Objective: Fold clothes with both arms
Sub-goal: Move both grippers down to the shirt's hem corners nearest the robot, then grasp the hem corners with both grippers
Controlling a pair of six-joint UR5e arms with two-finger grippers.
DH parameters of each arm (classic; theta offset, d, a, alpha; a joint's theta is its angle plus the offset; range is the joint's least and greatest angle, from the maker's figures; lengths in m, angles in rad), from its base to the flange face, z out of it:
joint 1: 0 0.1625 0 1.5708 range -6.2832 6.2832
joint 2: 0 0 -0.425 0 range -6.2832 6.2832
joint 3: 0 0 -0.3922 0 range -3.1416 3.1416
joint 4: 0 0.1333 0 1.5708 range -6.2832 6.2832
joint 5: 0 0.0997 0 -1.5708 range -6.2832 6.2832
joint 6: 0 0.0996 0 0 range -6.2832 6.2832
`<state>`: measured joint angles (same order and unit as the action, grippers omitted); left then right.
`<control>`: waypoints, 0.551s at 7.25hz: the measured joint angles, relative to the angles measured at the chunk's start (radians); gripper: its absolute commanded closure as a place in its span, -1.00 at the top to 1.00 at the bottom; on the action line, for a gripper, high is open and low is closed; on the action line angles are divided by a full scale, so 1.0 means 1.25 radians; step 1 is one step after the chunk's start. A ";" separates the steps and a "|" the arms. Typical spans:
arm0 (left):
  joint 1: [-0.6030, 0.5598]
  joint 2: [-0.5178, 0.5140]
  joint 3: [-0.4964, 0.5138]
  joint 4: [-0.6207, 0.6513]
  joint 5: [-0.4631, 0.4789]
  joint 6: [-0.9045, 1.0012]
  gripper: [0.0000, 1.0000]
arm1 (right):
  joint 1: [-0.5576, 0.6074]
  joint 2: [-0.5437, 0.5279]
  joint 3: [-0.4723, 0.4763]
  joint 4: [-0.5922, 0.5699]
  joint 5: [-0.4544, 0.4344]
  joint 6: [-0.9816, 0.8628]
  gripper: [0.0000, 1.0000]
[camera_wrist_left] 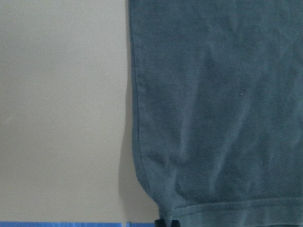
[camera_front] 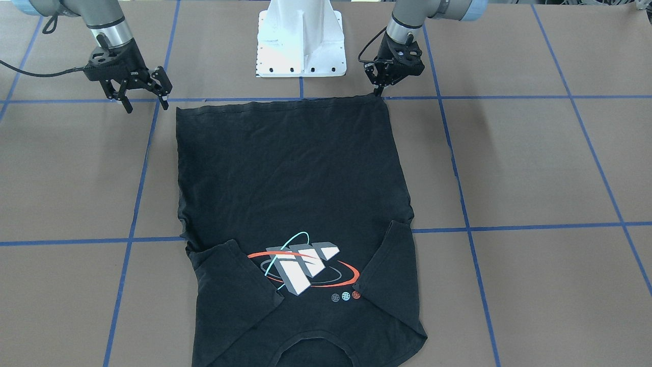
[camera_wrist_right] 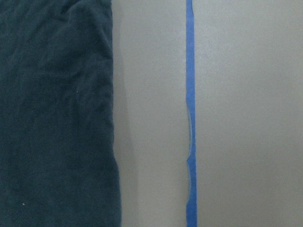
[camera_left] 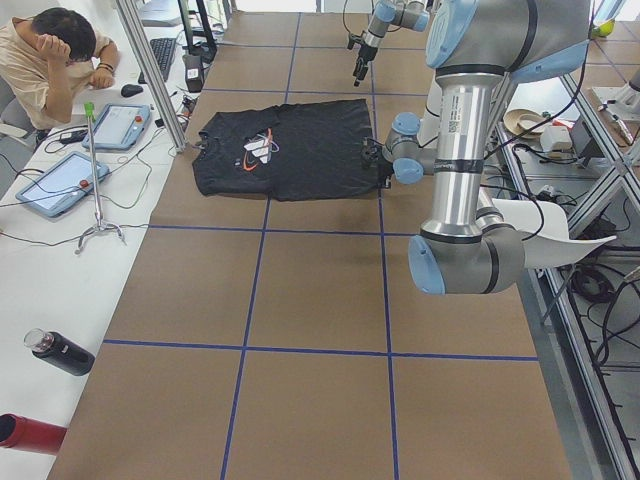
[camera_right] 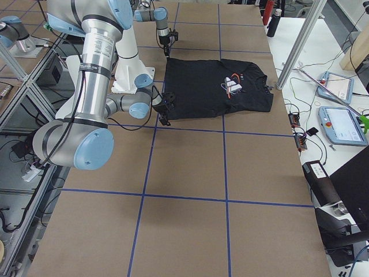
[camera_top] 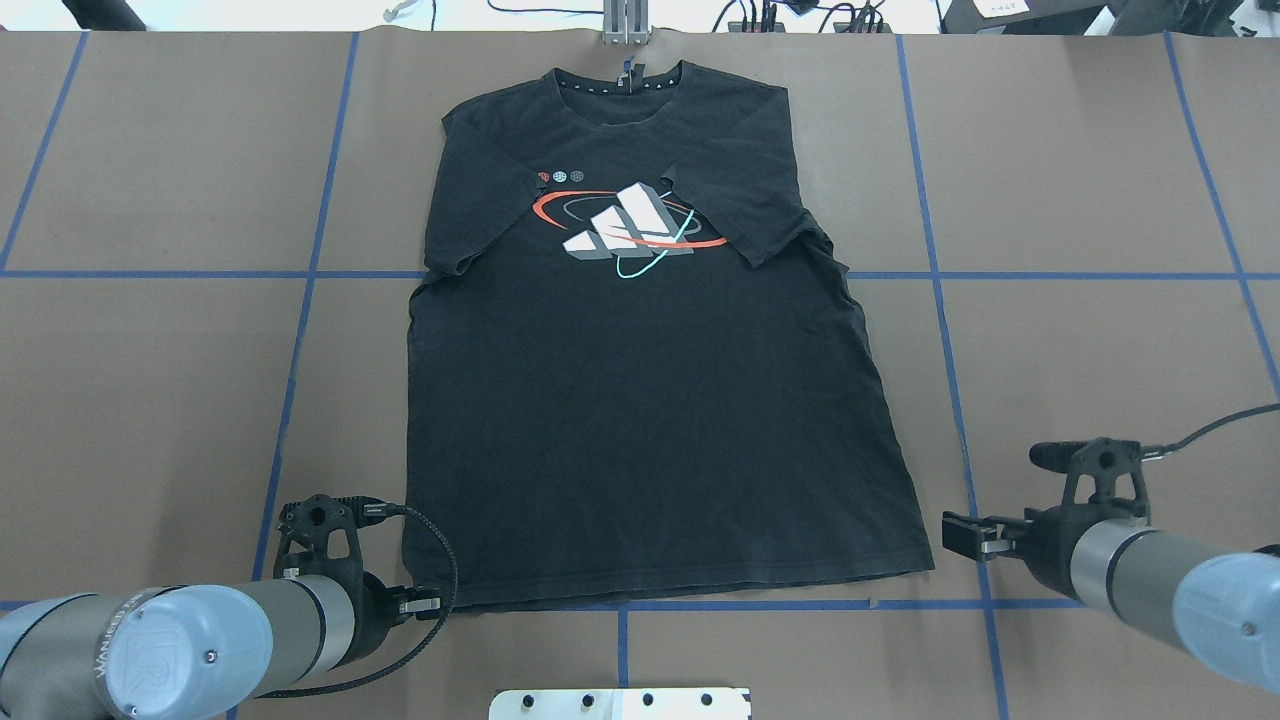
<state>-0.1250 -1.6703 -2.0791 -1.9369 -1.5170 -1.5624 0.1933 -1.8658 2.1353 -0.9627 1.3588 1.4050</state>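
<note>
The black T-shirt (camera_front: 290, 173) lies flat, print up, collar away from the robot, both sleeves folded in over the chest; it also shows in the overhead view (camera_top: 640, 420). My left gripper (camera_front: 378, 92) sits at the hem corner on its side (camera_top: 432, 604), fingers close together, apparently pinching the corner. The left wrist view shows the hem corner (camera_wrist_left: 180, 210) with creases running into it. My right gripper (camera_front: 145, 104) is open and empty, just outside the other hem corner (camera_top: 955, 535), apart from the cloth. The right wrist view shows the shirt's side edge (camera_wrist_right: 52, 118).
The white pedestal base (camera_front: 300, 41) stands between the arms, near the hem. Blue tape lines (camera_wrist_right: 190, 118) grid the brown table. In the left side view an operator (camera_left: 50, 50) sits at a desk with tablets beyond the collar end.
</note>
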 measured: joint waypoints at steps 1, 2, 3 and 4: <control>0.000 0.002 -0.006 0.001 0.001 0.000 -1.00 | -0.017 0.024 -0.016 -0.016 -0.020 0.008 0.37; -0.001 0.002 -0.010 0.002 0.002 -0.001 -1.00 | -0.029 0.050 -0.024 -0.042 -0.034 0.015 0.35; -0.001 0.002 -0.012 0.002 0.002 -0.001 -1.00 | -0.040 0.069 -0.028 -0.060 -0.044 0.024 0.25; -0.001 0.002 -0.013 0.002 0.002 -0.001 -1.00 | -0.051 0.080 -0.030 -0.068 -0.051 0.029 0.12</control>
<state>-0.1258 -1.6673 -2.0948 -1.9344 -1.5151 -1.5631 0.1298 -1.7661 2.0981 -1.0473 1.2947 1.4414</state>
